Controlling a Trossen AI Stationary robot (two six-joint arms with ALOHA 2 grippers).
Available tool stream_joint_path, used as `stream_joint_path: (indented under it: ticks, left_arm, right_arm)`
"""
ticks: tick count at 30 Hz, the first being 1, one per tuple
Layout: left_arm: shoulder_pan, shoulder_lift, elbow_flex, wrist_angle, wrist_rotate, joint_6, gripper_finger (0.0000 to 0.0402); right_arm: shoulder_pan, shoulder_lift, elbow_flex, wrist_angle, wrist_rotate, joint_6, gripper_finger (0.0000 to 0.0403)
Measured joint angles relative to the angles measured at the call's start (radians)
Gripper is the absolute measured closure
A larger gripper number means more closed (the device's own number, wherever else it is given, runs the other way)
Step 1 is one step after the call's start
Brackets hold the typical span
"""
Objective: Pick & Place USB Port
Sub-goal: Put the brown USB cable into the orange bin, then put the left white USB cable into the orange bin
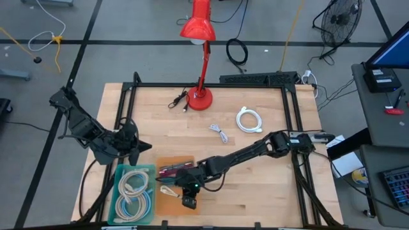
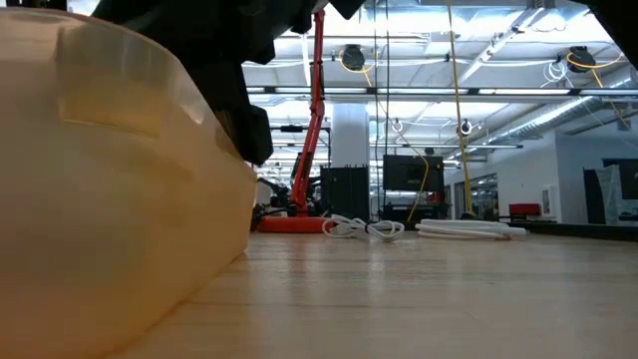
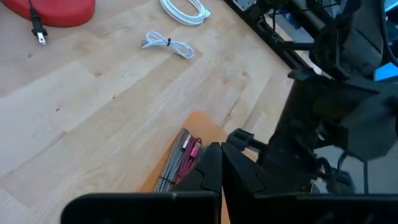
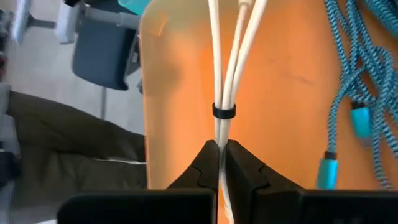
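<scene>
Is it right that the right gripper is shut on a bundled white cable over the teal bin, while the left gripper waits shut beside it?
Not quite. The right gripper is shut on the white cable over the orange bin, not the teal one, as the right wrist view shows. The left gripper does wait shut.

Place: a large open lab or industrial hall.
Ceiling: exposed beams and strip lights, upper half of the low view.
Floor: grey concrete with dark tape lines, upper left of the high view.
Gear: floor fan upper right, loose cables, monitor at right edge.
Bench: wooden table in a black metal frame.
</scene>
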Motion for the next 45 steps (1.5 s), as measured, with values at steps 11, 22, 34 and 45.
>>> stream_joint_path:
  ticks: [11,22,34,45]
  left_arm:
    - [0.0,0.0,0.0,-0.002,0.016,-0.003,0.0399]
    - [0.0,0.0,0.0,-0.007,0.016,0.0,0.0399]
    - [0.0,0.0,0.0,-0.02,0.022,0.002,0.0399]
    - [0.0,0.007,0.0,-0.031,0.012,-0.001,0.0399]
  right_arm:
    - [-0.002,-0.004,-0.04,0.046,-0.013,0.023,0.0381]
    - [-0.004,0.0,-0.033,0.064,-0.02,0.048,0.0287]
    - [-0.009,0.001,-0.032,0.065,-0.018,0.058,0.028]
    - [-0.045,0.004,-0.033,0.035,0.202,0.22,0.0392]
